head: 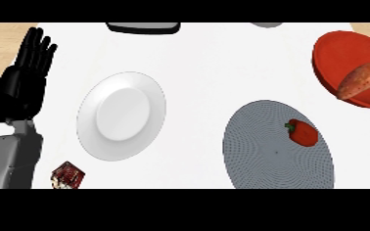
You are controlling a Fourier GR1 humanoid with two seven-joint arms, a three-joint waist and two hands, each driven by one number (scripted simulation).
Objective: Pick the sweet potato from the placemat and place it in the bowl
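Plainly, the sweet potato (356, 82) was off the placemat (260, 151): a tapered, matt orange-brown tuber, it lay inside the outline of the bowl (336, 58), low against its near side, with its thicker end cut off by the view's right edge. The bowl was smooth, round and deep red, and it too ran out of view at the right. The placemat, a flat grey disc with a fine woven grain of concentric rings, lay near the bowl but apart from it, reaching down to the view's lower edge. On its right half sat a glossy red pepper (302, 132) with a small green stem. Left of centre lay a plain white plate (121, 116), smooth with a broad shallow rim, and a wide strip of bare white table (202, 63) ran between it and the placemat. More bare table spread from there up to the far edge. At that edge showed part of a dark, round-cornered thing (143, 27) and a sliver of something grey (267, 24), neither clear enough to name. A small dark red and white block (68, 174) sat at the lower left, just beside the grey forearm (18, 156). The left hand (22, 90) rested at the view's left edge, well apart from the plate, its black fingers (37, 51) straight, pointing up and held close together, holding nothing. The right hand did not show.
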